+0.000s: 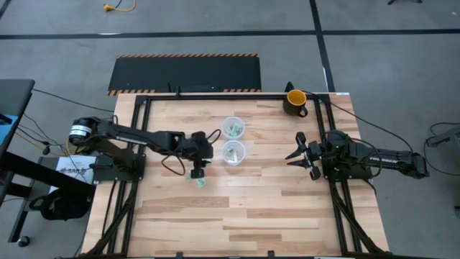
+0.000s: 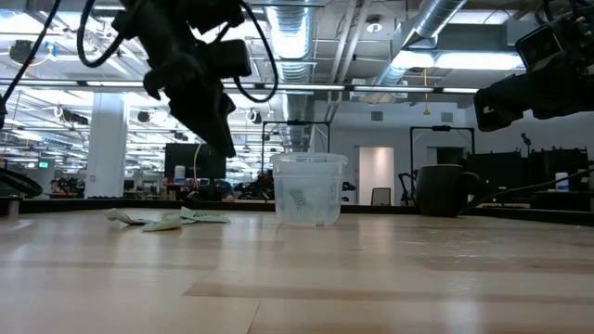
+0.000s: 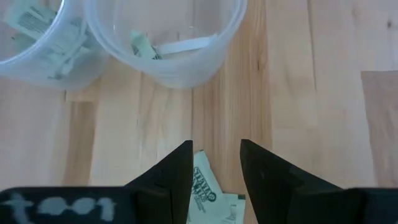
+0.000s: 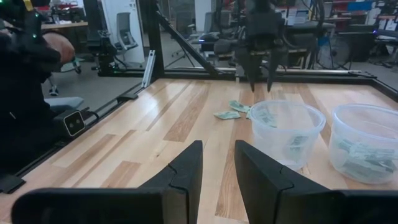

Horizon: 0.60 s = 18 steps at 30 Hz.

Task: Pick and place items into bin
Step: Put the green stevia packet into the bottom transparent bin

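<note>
Green-and-white packets lie flat on the wood table, left of the middle; they also show in the low view and the right wrist view. My left gripper hangs open just above them, fingers pointing down. In its wrist view one packet shows in the gap between the fingers, which are clear of it. Two clear plastic tubs stand to the right of the packets, each with packets inside. My right gripper waits open at the table's right side.
A dark mug with a yellow inside stands near the far right corner. A black frame rail runs along the table's far edge and down both sides. Bare wood spreads across the near half of the table.
</note>
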Available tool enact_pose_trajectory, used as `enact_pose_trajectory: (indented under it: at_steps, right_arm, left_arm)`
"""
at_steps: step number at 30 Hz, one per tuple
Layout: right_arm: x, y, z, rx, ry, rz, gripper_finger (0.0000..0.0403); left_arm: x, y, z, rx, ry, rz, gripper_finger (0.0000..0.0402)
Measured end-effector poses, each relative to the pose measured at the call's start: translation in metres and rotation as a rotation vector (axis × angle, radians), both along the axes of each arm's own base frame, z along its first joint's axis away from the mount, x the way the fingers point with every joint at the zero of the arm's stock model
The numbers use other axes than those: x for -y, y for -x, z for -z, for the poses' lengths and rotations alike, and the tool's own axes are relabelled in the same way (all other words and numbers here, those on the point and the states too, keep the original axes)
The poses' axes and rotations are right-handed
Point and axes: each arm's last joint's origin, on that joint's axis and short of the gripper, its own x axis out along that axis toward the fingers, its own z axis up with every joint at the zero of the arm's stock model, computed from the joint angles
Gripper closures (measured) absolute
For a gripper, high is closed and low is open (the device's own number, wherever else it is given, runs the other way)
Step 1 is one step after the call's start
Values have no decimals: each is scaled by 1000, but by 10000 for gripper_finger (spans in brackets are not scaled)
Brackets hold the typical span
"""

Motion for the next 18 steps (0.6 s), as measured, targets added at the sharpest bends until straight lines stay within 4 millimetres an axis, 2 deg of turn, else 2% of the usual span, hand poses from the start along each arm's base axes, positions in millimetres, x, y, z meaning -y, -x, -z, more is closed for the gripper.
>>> enact_pose_trajectory:
  at_steps: [6,18]
  right_arm:
    - [0,0,0,1,0,0,316]
    - [0,0,0,1,0,0,316]
  left_arm:
    - [-5,-3,11,-48,16,-41,269]
    - [-5,-1,28,-161,68,-132,191]
